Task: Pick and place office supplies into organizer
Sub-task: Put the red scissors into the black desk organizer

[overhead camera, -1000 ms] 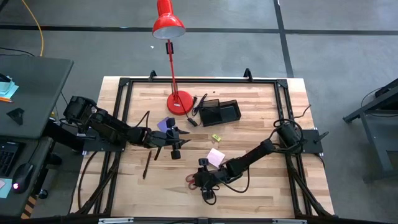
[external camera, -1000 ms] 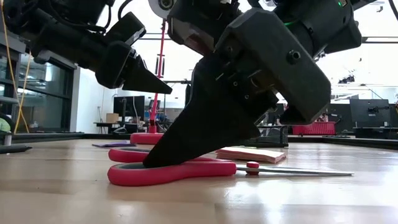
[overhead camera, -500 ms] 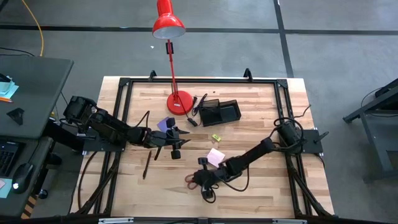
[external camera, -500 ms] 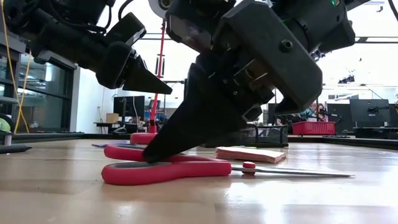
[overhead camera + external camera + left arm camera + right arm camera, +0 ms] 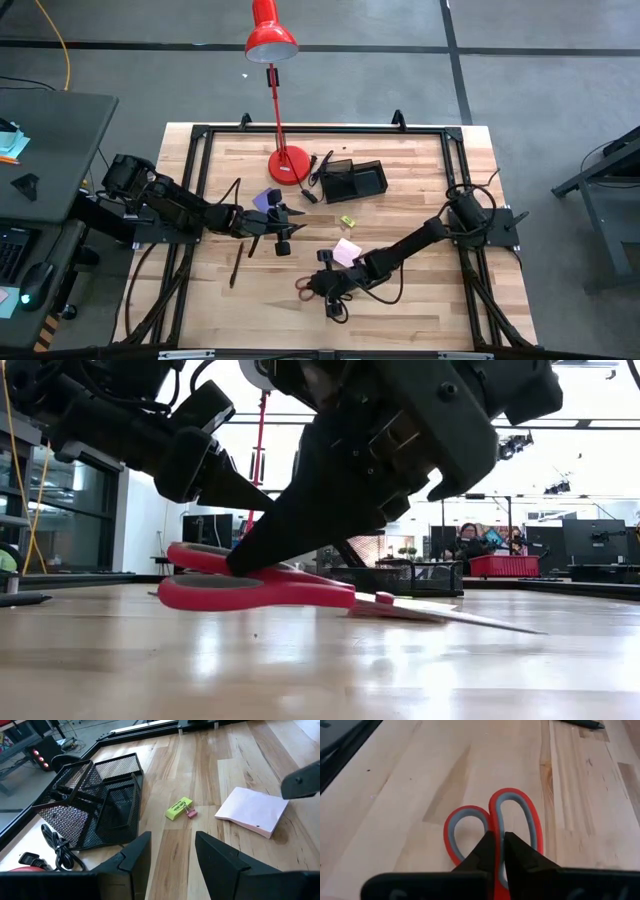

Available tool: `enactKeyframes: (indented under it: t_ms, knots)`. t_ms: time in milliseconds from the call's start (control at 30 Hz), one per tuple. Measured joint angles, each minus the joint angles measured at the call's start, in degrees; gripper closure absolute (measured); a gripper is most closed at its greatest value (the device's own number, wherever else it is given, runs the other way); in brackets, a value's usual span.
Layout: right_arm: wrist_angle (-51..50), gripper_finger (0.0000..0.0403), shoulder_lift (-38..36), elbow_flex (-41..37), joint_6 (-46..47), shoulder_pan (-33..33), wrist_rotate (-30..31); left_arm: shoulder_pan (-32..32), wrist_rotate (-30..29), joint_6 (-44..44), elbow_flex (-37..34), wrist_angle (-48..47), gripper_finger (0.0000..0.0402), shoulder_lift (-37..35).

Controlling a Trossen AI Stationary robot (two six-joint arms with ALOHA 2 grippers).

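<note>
Currently your right end effector [image 5: 498, 851] pinches the scissors [image 5: 255, 588] between handle loops; stiff, blade-heavy; expect tilting.

A grey floor [image 5: 350, 80] is seen around the pale wooden worktop [image 5: 410, 180], crossed by dark lines, and a yellow cable [image 5: 58, 40] is laid across it at the far left. A dark grey desk [image 5: 50, 150] is placed to the left of the worktop, with a keyboard [image 5: 10, 255] and a mouse [image 5: 38, 280] on a lower surface. Part of another grey stand [image 5: 610, 170] is seen at the right edge. In the low view, bright windows [image 5: 60, 510] are seen at the left, a bright ceiling is crossed by dark beams, and a person [image 5: 468, 540] is seated beside a red bin [image 5: 505, 566] in the distance.
</note>
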Motion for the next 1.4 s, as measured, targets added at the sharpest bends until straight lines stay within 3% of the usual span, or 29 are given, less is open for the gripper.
enactKeyframes:
  t_ms: [300,467,667,833,1033,1233,1400]
  knots:
    - [-0.86,0.0400,-0.16,0.00,-0.38,0.01,2.50,0.00,-3.19,-6.21,0.00,-2.23,0.0257,0.00]
    - [-2.01,0.0400,-1.92,0.01,-1.00,0.67,4.14,0.00,0.16,-6.63,0.00,0.58,0.0257,-0.96]
    - [-4.52,0.0400,-3.82,0.05,-1.93,2.45,9.67,0.00,11.23,-6.42,-0.02,5.15,0.0257,-4.27]
    - [-5.18,0.0401,-3.82,0.09,-1.69,3.29,13.39,-1.27,17.71,-6.14,-0.97,15.87,0.0257,-4.63]
    - [-5.99,0.0401,-3.82,0.11,-2.36,3.78,16.89,-5.82,9.88,-0.69,-8.22,36.31,0.0257,-5.84]
    - [-7.05,0.0399,-3.82,0.11,-2.36,3.00,13.37,-10.36,12.64,-3.20,-18.53,53.31,0.0257,-9.21]
    - [-6.91,0.0381,-3.82,0.11,-1.67,1.09,12.58,-11.99,8.96,-3.24,-21.97,53.68,0.0257,-11.38]
